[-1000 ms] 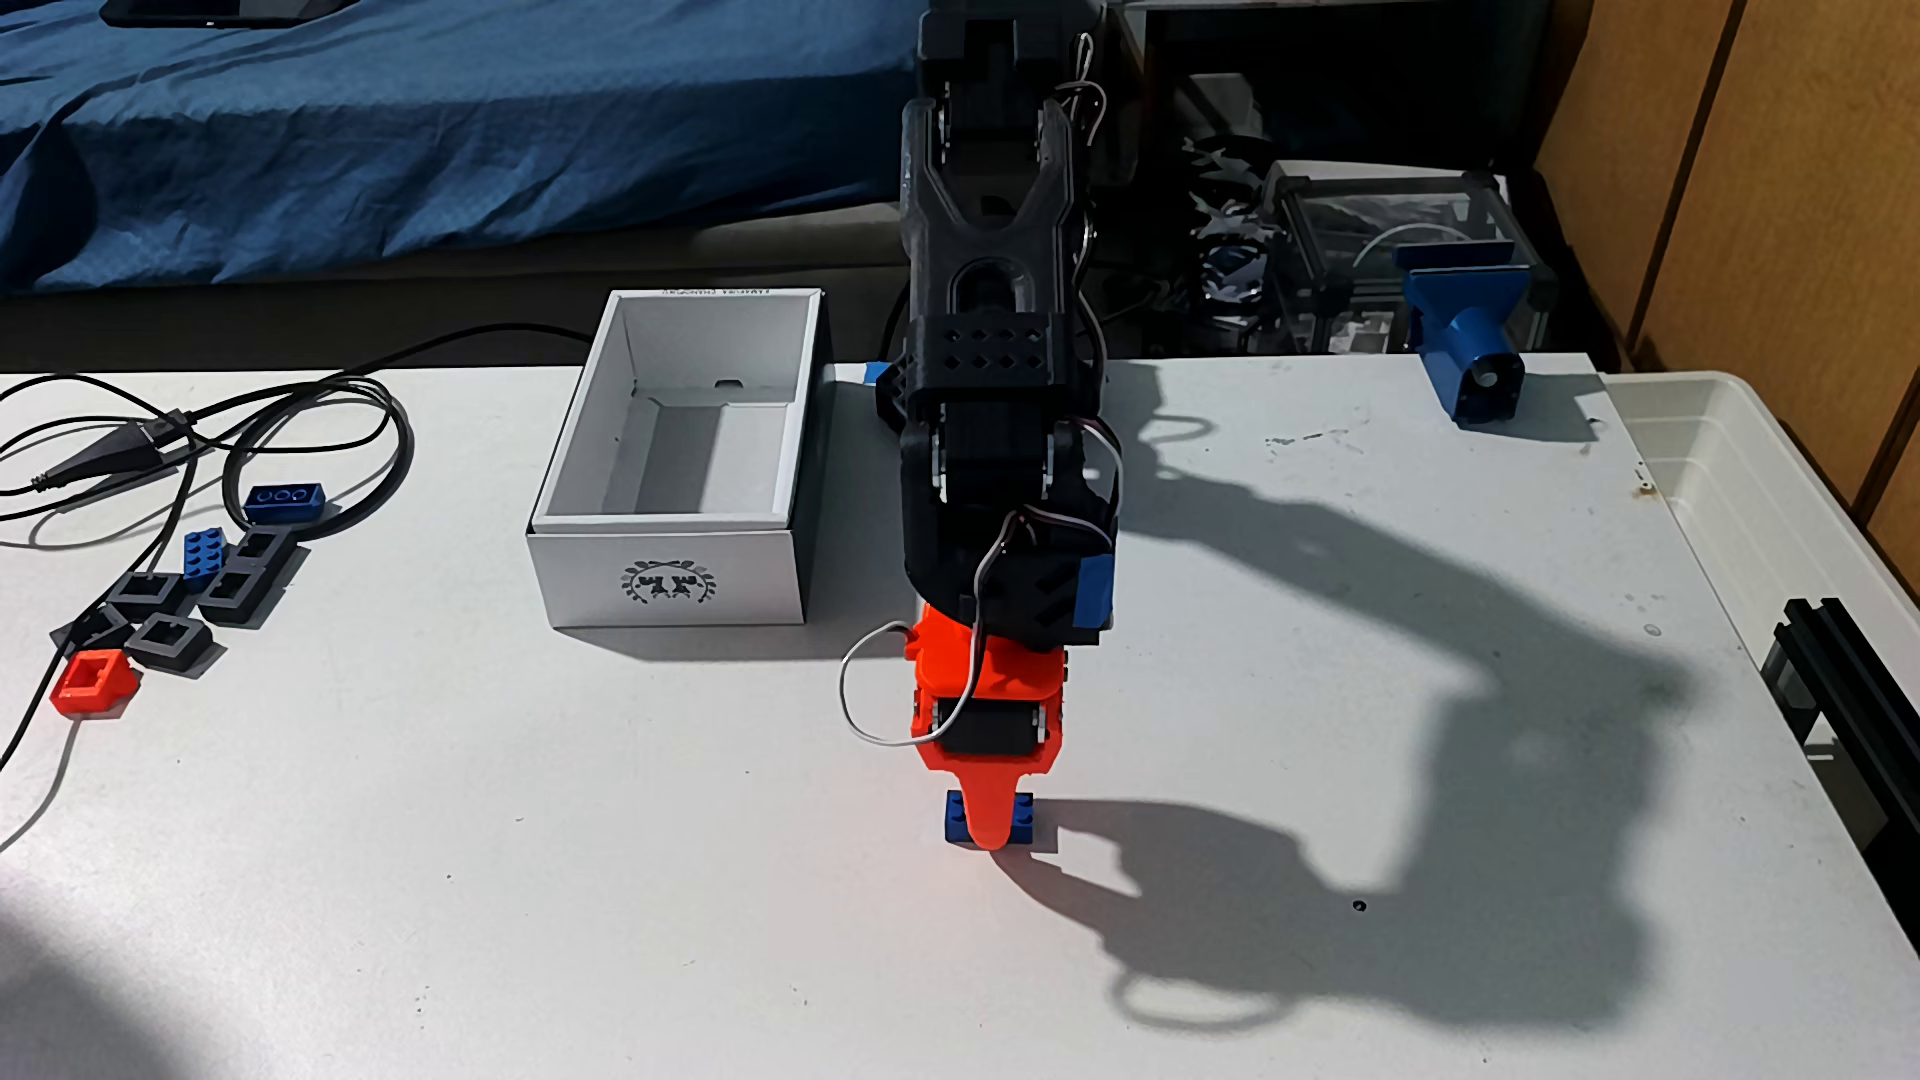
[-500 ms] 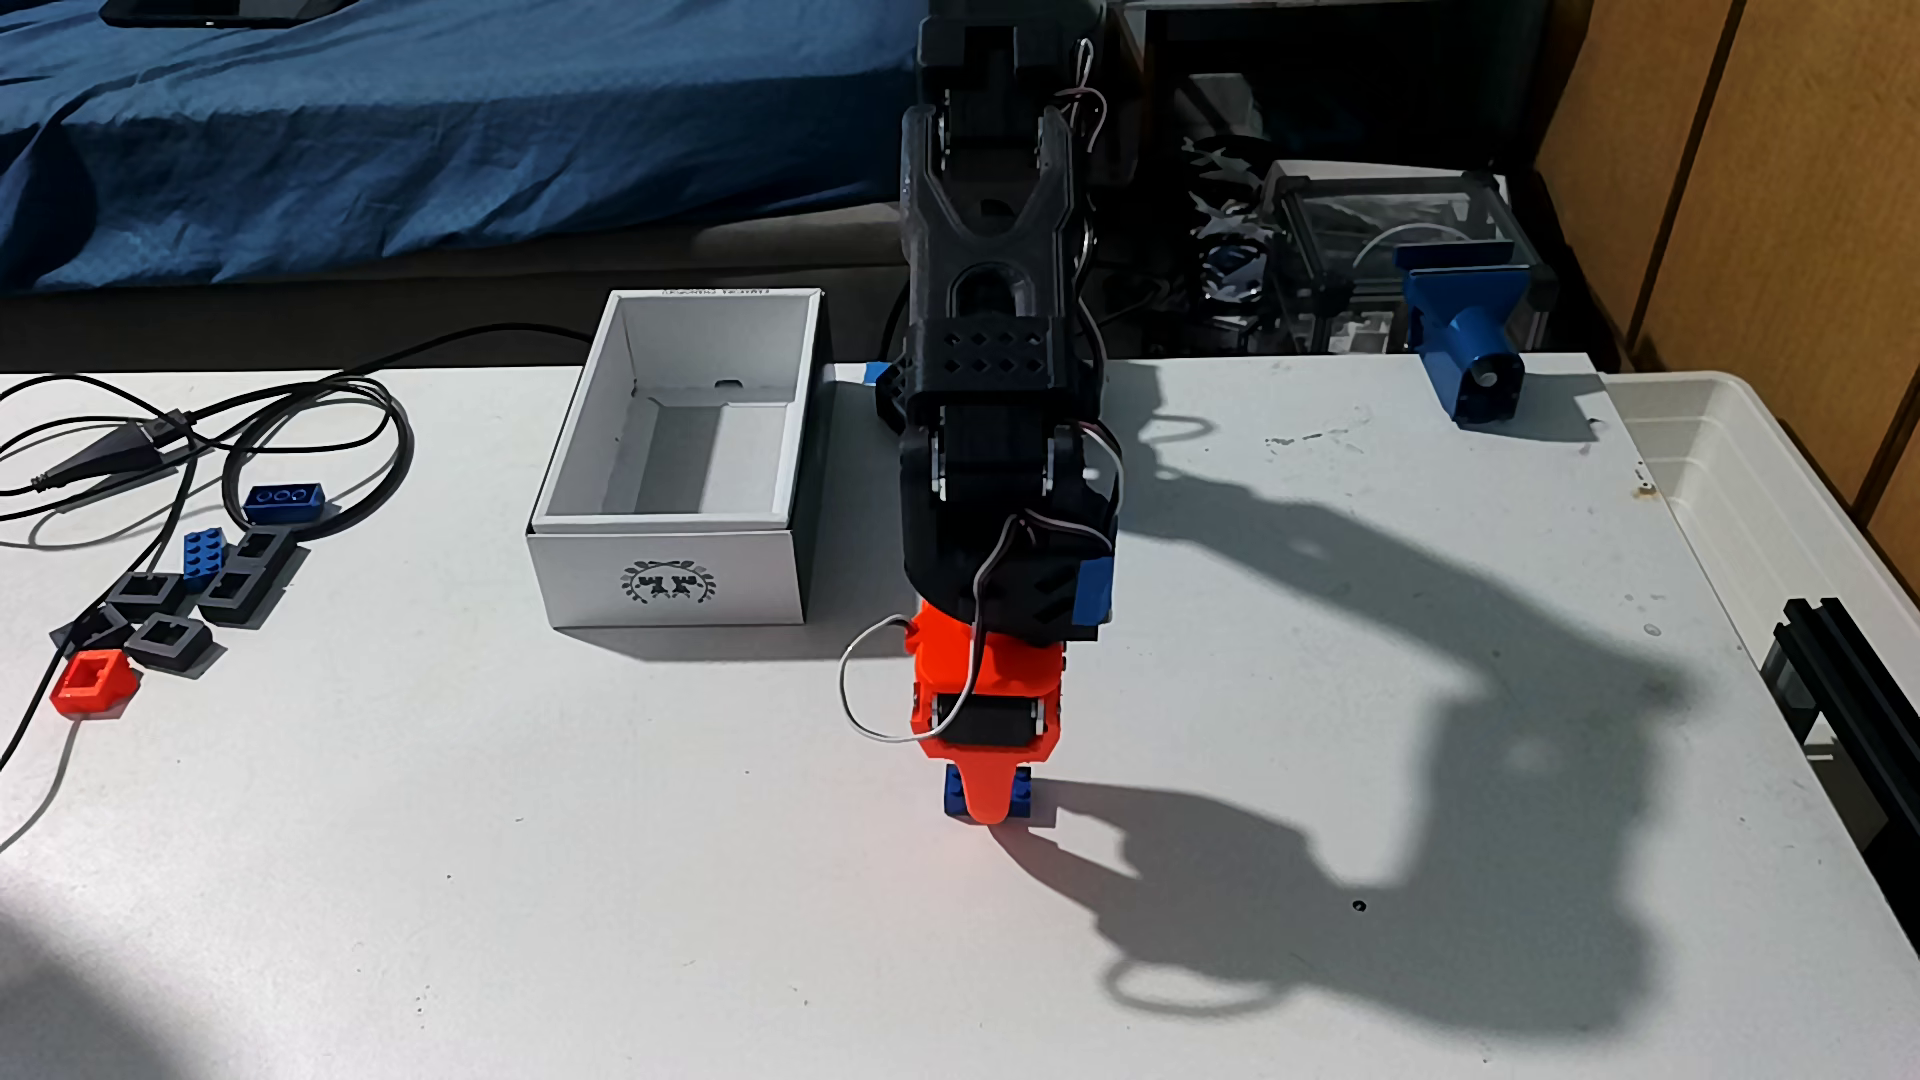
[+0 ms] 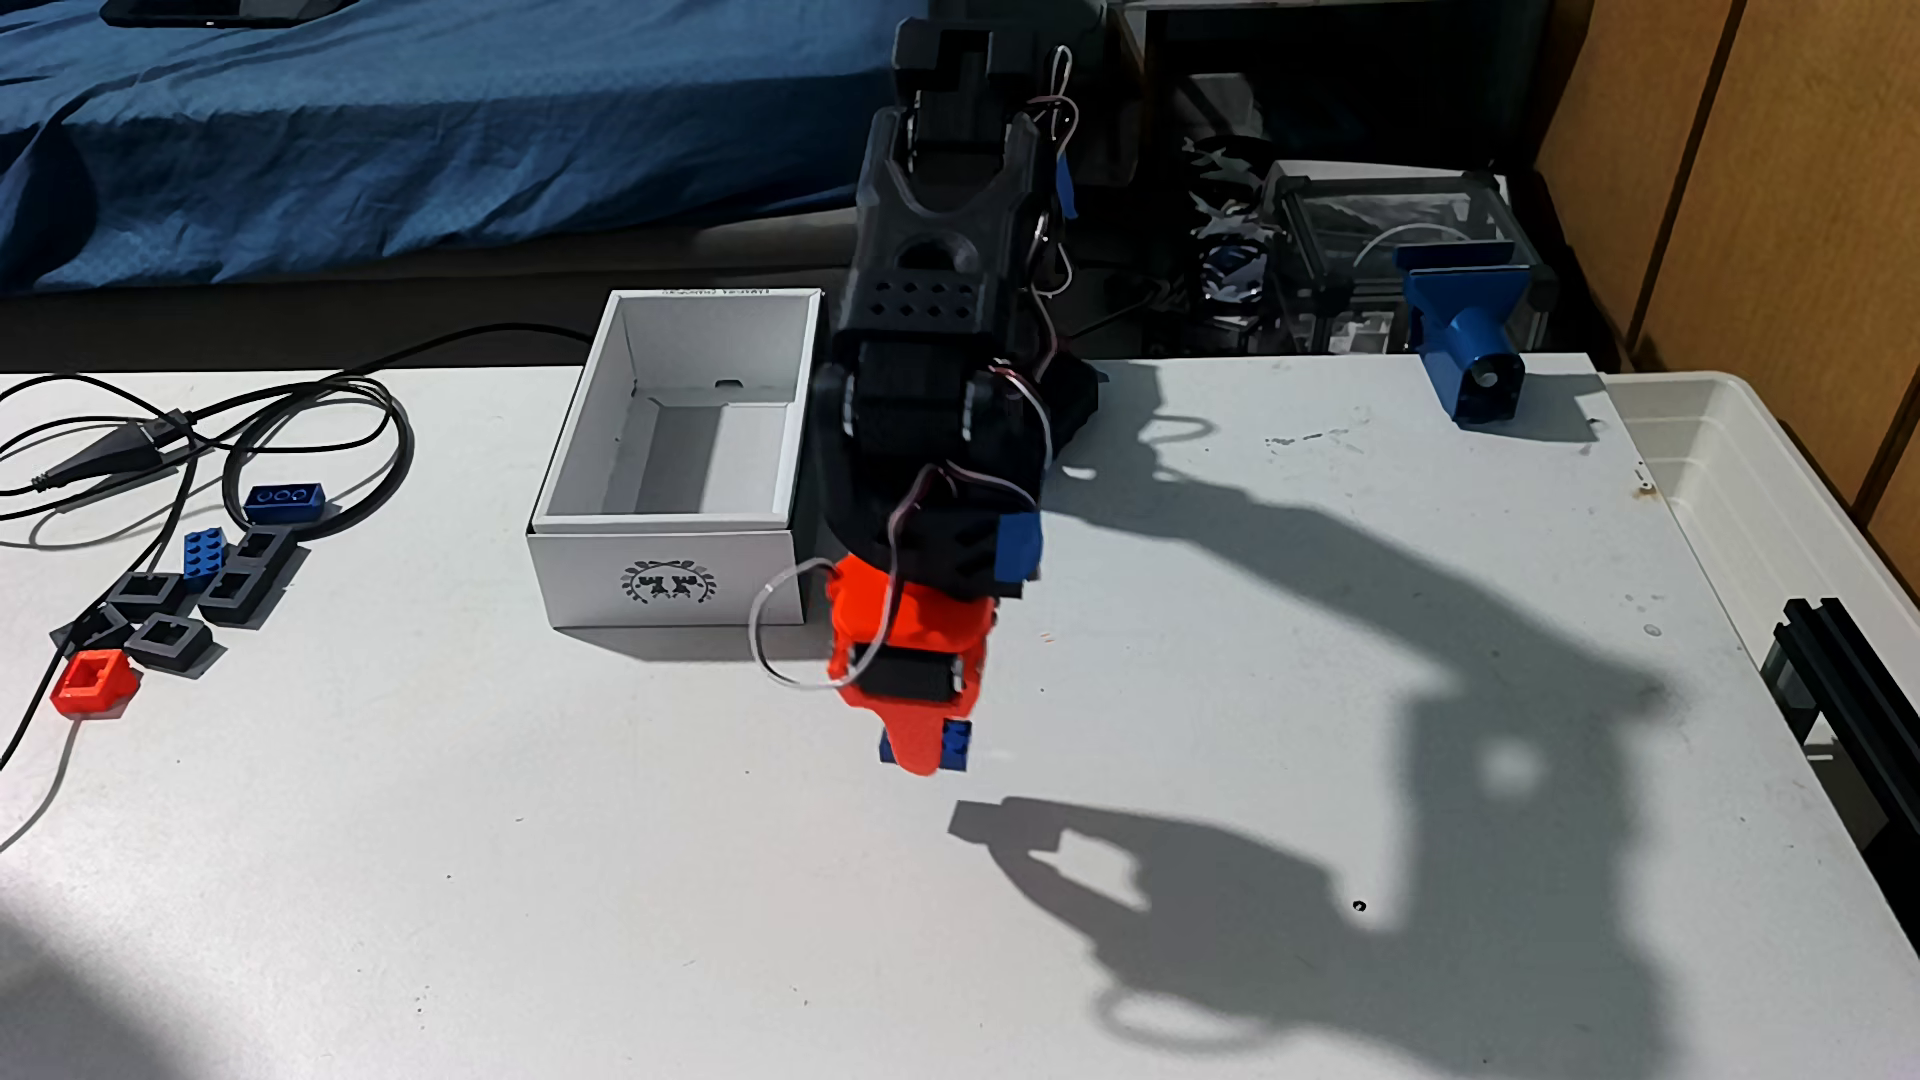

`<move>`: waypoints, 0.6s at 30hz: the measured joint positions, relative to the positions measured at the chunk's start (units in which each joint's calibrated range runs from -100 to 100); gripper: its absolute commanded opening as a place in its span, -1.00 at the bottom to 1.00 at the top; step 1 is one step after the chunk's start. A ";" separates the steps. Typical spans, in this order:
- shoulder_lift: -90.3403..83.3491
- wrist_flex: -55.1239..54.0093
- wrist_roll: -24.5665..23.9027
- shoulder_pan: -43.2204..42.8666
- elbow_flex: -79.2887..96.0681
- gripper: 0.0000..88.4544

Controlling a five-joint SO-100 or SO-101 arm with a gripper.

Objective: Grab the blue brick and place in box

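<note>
Now the blue brick [image 3: 957, 745] is off the table [image 3: 520, 883]; a second ago it sat on the surface with the orange end effector [image 3: 920, 756] straddling it, and half a second ago it had only just begun to rise. The end effector is pinched on the brick's middle, one orange finger crossing its front so that a blue end sticks out on either side. The whole black arm [image 3: 935, 343] has swung toward the left of the fixed view and lifted, so the brick hangs in the air just right of the front corner of the box [image 3: 665, 597], lower in the picture than the box's front wall, and not over its opening. The brick's shadow has come apart from it and lies on the table below and to the right.

The table is white, scuffed and speckled, with hard sunlight throwing the arm's large shadow across its right half. At the left lie looped black cables [image 3: 208, 436], a small square blue brick [image 3: 204, 551], a darker blue brick [image 3: 284, 503] lying with round hollows showing, several grey square pieces [image 3: 166, 639] and a red one [image 3: 91, 682]. A blue clamp-like part [image 3: 1465, 332] sits at the far right edge, beside a translucent plastic bin [image 3: 1766, 498]. Behind the table a bed with a blue cover [image 3: 416, 135] runs along the back.

The brick is bright blue, with studs faintly showing on its right end.
</note>
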 measured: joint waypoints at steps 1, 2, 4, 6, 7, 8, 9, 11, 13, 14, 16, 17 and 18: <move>0.00 0.97 0.00 0.44 -0.72 -0.98; 0.00 1.67 0.00 0.74 -1.43 -0.98; 0.00 2.90 0.00 1.48 -2.68 -0.98; 0.00 3.69 0.00 2.29 -3.49 -0.98; -0.34 3.86 0.00 2.66 -3.49 -0.98; -0.76 4.04 0.00 3.03 -3.49 -0.98; -1.44 4.39 0.21 3.39 -3.49 -0.98; -3.46 5.36 0.63 4.13 -3.49 -0.98; -5.41 6.06 0.74 4.94 -3.49 -0.98; -6.42 6.15 0.74 5.46 -3.49 -0.98; -8.19 6.41 0.95 6.57 -2.68 -0.98; -8.95 6.50 1.21 7.08 -2.41 -0.98; -9.63 6.50 1.53 7.68 -2.15 -0.98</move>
